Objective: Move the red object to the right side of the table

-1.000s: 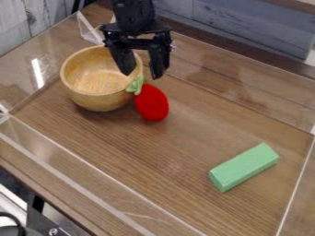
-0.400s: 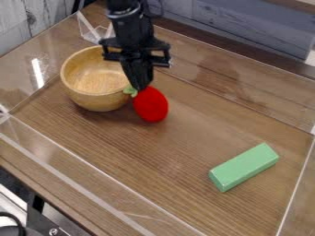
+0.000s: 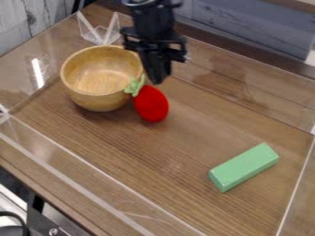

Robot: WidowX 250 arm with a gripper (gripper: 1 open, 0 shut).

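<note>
The red object (image 3: 151,105), a small strawberry toy with a green leafy top, rests on the table (image 3: 147,175) right beside the wooden bowl's right edge. My gripper (image 3: 157,77) hangs straight above it, a little toward the back. Its dark fingers are pressed together, their tips just over the toy's upper edge. Nothing shows between the fingers, and the toy still sits on the wood.
A wooden bowl (image 3: 96,77) stands at the back left, touching or nearly touching the toy. A green rectangular block (image 3: 242,166) lies at the front right. Clear acrylic walls (image 3: 74,194) edge the tabletop.
The jaws have gone from wide open to shut. The gripper has shifted a little to the right above the toy. The toy, bowl and block have not moved.
</note>
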